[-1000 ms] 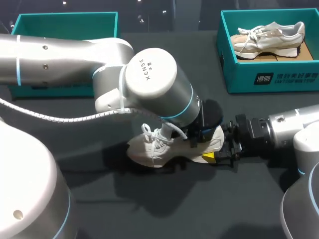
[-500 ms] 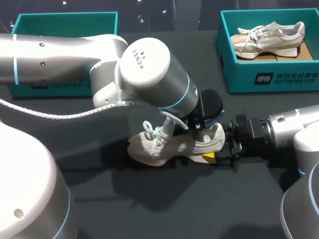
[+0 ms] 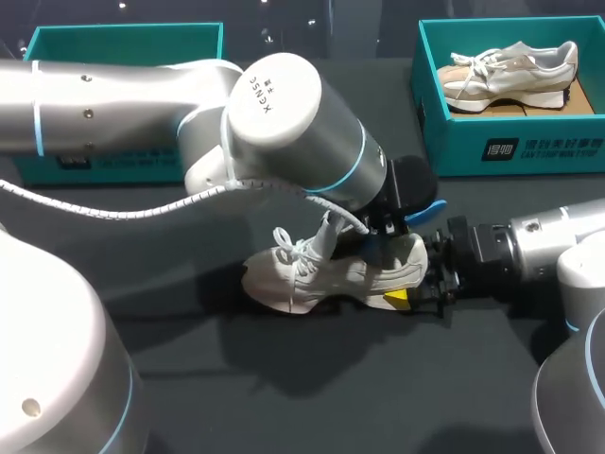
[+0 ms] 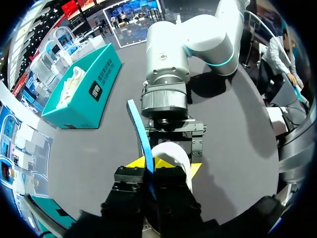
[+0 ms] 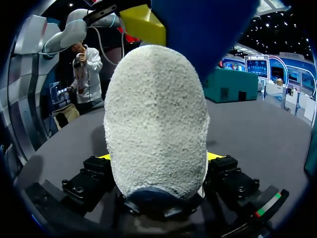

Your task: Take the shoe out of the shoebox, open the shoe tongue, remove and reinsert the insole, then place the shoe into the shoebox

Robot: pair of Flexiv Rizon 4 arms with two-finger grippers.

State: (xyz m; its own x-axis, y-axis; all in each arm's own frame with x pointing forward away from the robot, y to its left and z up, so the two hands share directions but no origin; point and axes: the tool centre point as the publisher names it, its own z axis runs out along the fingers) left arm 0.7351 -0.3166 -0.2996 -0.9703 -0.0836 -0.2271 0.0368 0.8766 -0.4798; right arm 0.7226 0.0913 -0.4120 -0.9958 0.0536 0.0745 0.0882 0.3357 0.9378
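Note:
A white lace-up shoe lies on the dark table at the middle, toe to the left. My left gripper hangs over its heel opening, shut on a blue insole that sticks up out of the shoe. In the left wrist view the insole rises as a thin blue strip from between my left gripper fingers, above the shoe's heel. My right gripper comes in from the right and clasps the heel. In the right wrist view the heel fills the space between the right gripper's fingers.
A teal shoebox at the back right holds a second pale shoe. Another teal box stands at the back left, partly behind my left arm. Bare dark tabletop lies in front of the shoe.
My left gripper closed on the insole and rose toward the back right, drawing the blue insole up out of the heel. The right arm and the shoe stayed put.

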